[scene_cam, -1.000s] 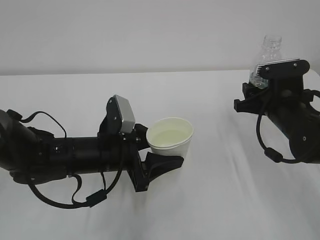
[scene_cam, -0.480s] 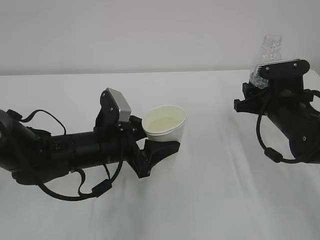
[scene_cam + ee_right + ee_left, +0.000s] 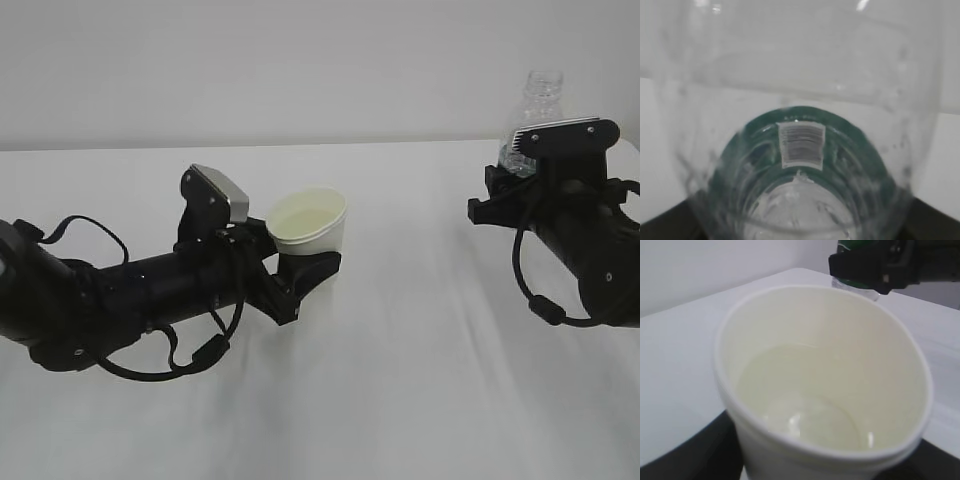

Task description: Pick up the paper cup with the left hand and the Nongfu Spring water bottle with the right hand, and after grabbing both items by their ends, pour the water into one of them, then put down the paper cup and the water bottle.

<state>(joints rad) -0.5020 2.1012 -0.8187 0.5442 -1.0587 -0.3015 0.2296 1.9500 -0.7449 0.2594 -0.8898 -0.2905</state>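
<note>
White table [image 3: 400, 400] (plain wall [image 3: 300, 70] behind)

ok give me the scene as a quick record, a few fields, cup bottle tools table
cup: held in left tool, tilted, pale liquid inside
bottle: upright, no cap, held in right tool
gap: cup and bottle far apart, no stream between them
table: white
cup contact with table: cannot tell
</note>
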